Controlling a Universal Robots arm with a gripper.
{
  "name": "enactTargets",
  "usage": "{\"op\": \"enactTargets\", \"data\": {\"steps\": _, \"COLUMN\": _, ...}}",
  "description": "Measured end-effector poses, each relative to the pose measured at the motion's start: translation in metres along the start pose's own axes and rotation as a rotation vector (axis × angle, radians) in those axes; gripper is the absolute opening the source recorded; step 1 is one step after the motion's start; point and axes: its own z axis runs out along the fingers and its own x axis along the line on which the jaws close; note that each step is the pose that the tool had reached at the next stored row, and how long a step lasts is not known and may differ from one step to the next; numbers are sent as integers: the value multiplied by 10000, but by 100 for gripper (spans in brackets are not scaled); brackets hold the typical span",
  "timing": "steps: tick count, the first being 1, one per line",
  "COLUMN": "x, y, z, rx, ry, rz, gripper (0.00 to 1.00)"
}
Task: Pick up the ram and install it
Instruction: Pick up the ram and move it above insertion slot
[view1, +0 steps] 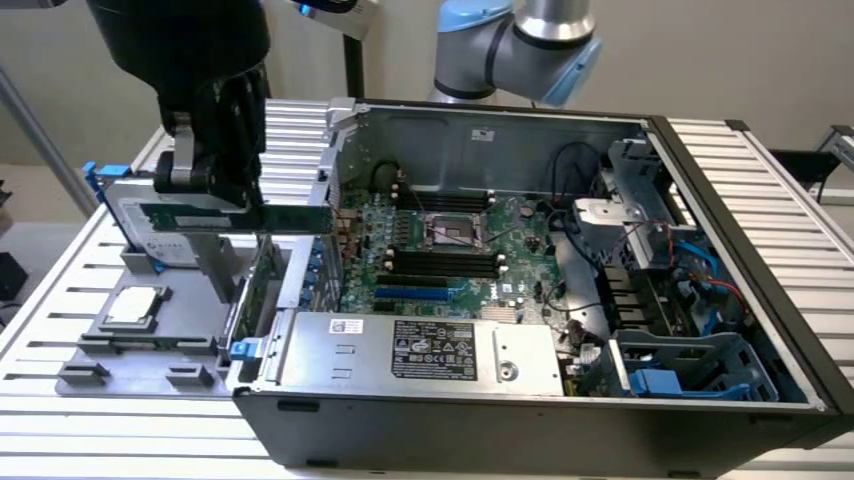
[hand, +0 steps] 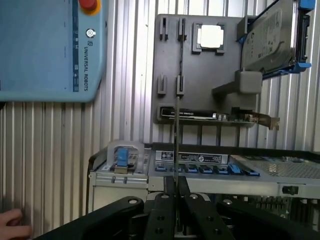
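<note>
Ram (view1: 300, 217) in gripper (view1: 238, 200) — (over case (view1: 534, 430) edge)

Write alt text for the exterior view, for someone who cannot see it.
A black robot gripper holds the ram, a thin green memory stick, beside a grey parts tray, above the edge of an open computer case with its motherboard exposed.

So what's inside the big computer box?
A green motherboard, black memory slots, wires and a silver power supply. The power supply covers whatever lies under it.
</note>
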Motion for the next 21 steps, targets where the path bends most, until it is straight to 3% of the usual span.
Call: {"op": "enactTargets", "data": {"steps": 21, "x": -195, "y": -722, "z": -11, "rx": 0, "ry": -94, "rz": -2, "gripper": 14}}
